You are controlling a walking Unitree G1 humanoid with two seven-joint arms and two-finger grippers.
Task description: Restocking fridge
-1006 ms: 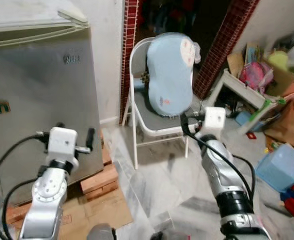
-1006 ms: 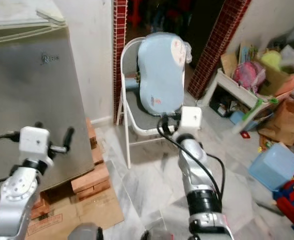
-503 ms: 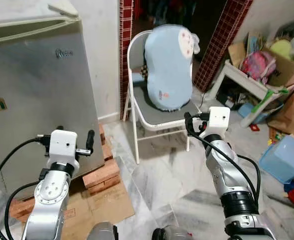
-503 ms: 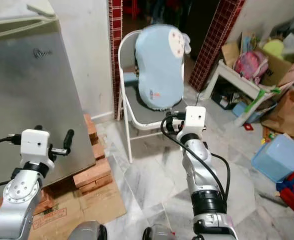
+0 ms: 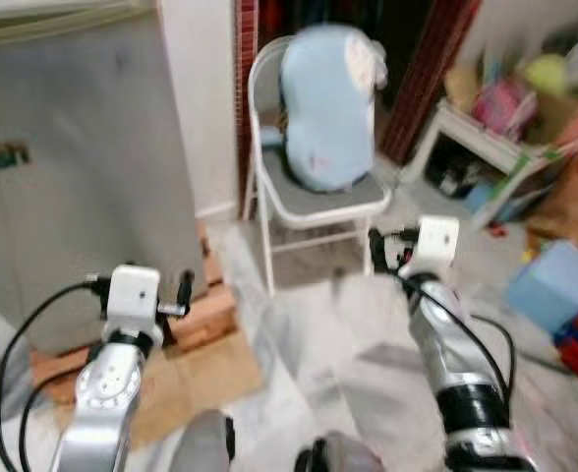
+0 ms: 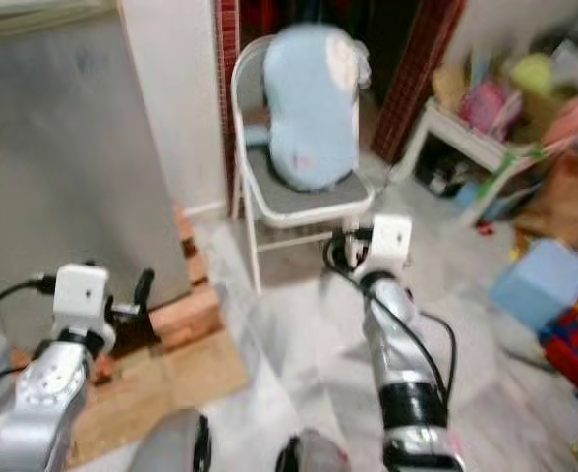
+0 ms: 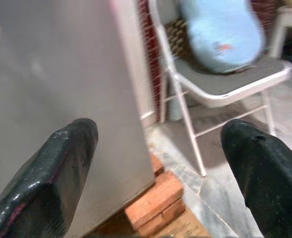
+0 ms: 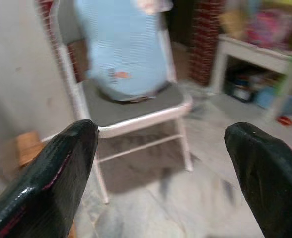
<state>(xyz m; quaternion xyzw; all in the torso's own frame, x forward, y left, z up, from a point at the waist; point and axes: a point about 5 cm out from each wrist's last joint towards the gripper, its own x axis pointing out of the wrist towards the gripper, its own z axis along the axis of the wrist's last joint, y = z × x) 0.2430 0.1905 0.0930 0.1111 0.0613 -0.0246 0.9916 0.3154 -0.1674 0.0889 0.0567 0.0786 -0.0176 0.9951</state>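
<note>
Before closed fridge (image 5: 73, 167) on bricks (image 5: 210, 305): left pincer (image 7: 161, 163), right pincer (image 8: 166, 163) both wide, empty.

Blurred frame. Grey fridge (image 5: 73, 177) at 10 o'clock, door closed, raised on bricks (image 5: 205, 310). White folding chair (image 5: 314, 202) with pale blue cushion (image 5: 326, 103) at 12. Left tool (image 5: 176, 295) and right tool (image 5: 387, 251) raised, empty.

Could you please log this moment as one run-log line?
fridge: door shut, on bricks | left gripper: open, empty | right gripper: open, empty, facing folding chair with blue cushion | view blurred
</note>
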